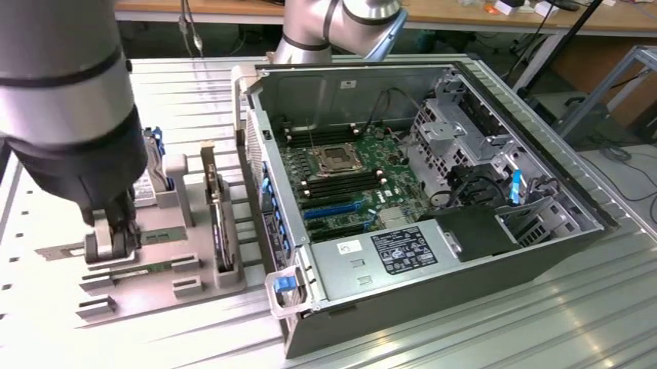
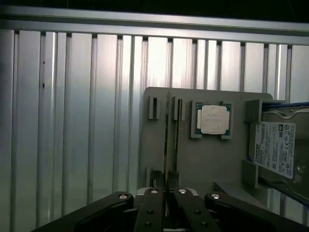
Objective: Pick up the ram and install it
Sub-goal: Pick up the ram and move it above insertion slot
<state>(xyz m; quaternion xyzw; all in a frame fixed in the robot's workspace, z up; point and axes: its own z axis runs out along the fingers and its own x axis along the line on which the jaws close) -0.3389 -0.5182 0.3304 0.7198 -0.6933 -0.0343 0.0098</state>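
Exterior view: the gripper (image 1: 111, 244) is down over the gray tray (image 1: 195, 254), near its edge at the exterior view's left, beside the open computer case (image 1: 431, 254).

Wrist view: the fingers stand narrow, pinching the ram (image 2: 167, 140), which hangs on edge above the tray's slots between the tray's side edge and a second ram stick (image 2: 176, 140) just beside it, with the processor chip (image 2: 214, 119) beyond.

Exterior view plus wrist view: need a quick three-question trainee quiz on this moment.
1. True or false: the computer case has its side panel on.
2. In the wrist view, what lies on the tray next to the two ram sticks? A) processor chip B) screwdriver C) fan
3. Where is the gripper?
Key: 1 false, the case is open. 2 A. 3 Down over the tray, closed on one ram stick, on the exterior view's left of the case.
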